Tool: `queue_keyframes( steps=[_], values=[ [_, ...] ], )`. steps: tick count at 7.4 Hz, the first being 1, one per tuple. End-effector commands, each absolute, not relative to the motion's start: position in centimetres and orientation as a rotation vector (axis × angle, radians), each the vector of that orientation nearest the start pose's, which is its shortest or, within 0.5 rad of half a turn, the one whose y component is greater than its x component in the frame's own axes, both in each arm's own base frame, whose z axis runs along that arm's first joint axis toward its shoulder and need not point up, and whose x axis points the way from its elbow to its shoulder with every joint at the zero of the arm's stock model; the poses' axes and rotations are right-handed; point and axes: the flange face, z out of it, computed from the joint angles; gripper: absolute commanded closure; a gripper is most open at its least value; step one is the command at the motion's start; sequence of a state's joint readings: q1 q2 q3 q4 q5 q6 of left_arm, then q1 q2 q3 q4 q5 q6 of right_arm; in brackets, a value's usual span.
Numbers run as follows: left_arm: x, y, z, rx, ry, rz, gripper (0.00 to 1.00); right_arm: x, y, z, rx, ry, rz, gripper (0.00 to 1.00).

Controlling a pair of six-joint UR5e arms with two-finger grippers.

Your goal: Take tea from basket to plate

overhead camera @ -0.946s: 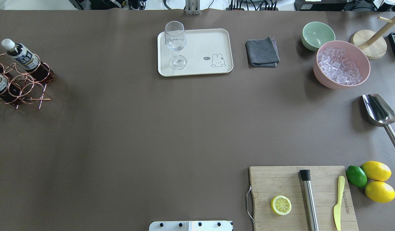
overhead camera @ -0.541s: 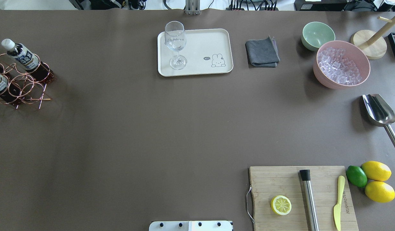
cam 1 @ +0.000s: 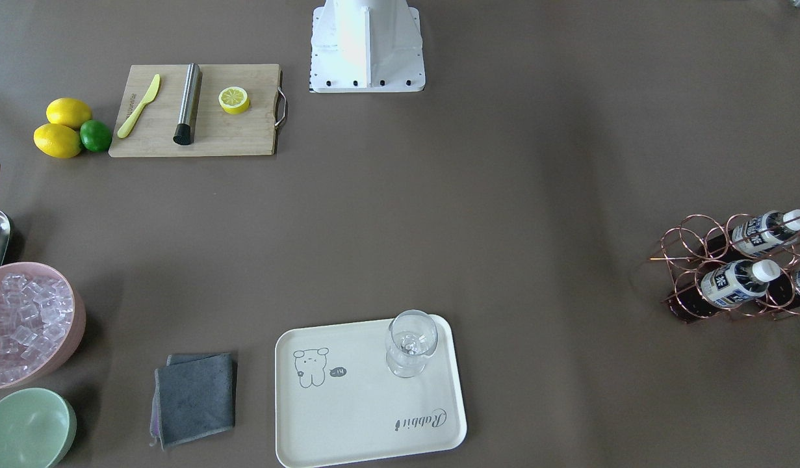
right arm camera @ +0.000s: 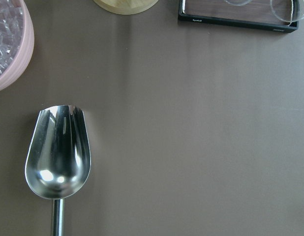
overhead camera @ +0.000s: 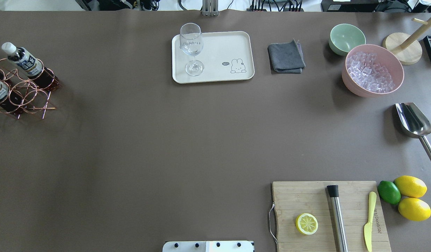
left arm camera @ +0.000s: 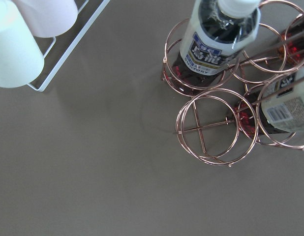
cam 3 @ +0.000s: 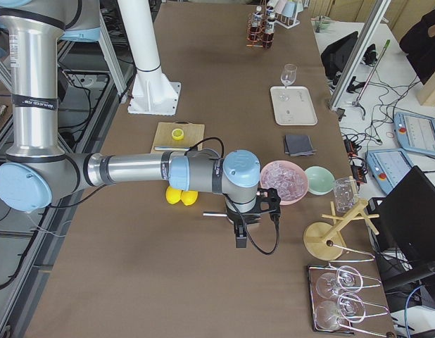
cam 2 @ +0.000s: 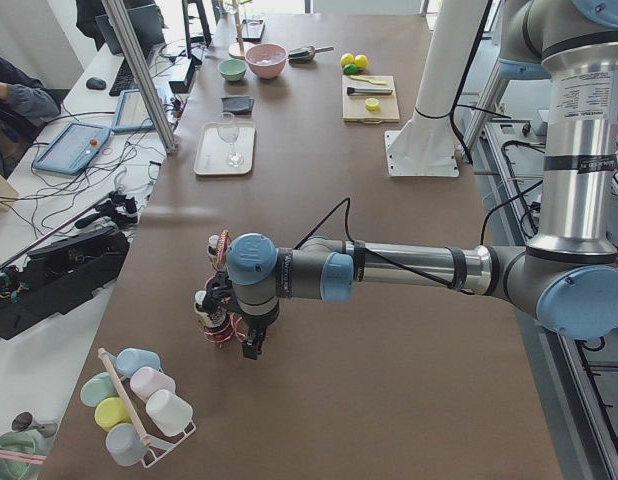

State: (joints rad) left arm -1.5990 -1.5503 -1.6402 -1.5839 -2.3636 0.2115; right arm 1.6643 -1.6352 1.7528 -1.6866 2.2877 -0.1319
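Over the worktop's [overhead camera: 166,140] left edge, our left fingers [cam 2: 247,345] are apart. Lifted aslant, the tea [left arm camera: 211,44] could snag the basket [left arm camera: 198,129].

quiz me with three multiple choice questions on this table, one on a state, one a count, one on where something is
1. The pink bowl is: A) empty B) full of ice cubes C) upside down
2. Whole lemons beside the cutting board: A) one B) four C) two
3. The tea is: A) in the basket B) on the cutting board C) in the pink bowl
Answers: 1 B, clear cubes fill it to the rim; 2 C, two yellow ones lie next to the lime; 3 A, the bottles stand in its wire cells.
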Motion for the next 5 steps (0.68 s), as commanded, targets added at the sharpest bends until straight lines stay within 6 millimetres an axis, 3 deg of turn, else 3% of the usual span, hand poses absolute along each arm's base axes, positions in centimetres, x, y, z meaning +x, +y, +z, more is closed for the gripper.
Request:
queue_keyframes(
  steps=[1, 3, 5],
  values=[
    [-8.4, -48.5, 63.1, 0.284, 0.750, 0.486, 0.02, 9.6, -45.8, 61.5, 0.071, -0.713, -0.068, 0.00],
    [-9.3, -49.4, 61.8, 0.390, 0.662, 0.723, 0.02, 7.6, -46.3, 61.3, 0.060, -0.717, -0.111, 0.00],
    [-9.7, -53.4, 58.0, 0.426, 0.627, 0.907, 0.02, 6.9, -46.5, 61.2, 0.057, -0.718, -0.127, 0.00]
  ],
)
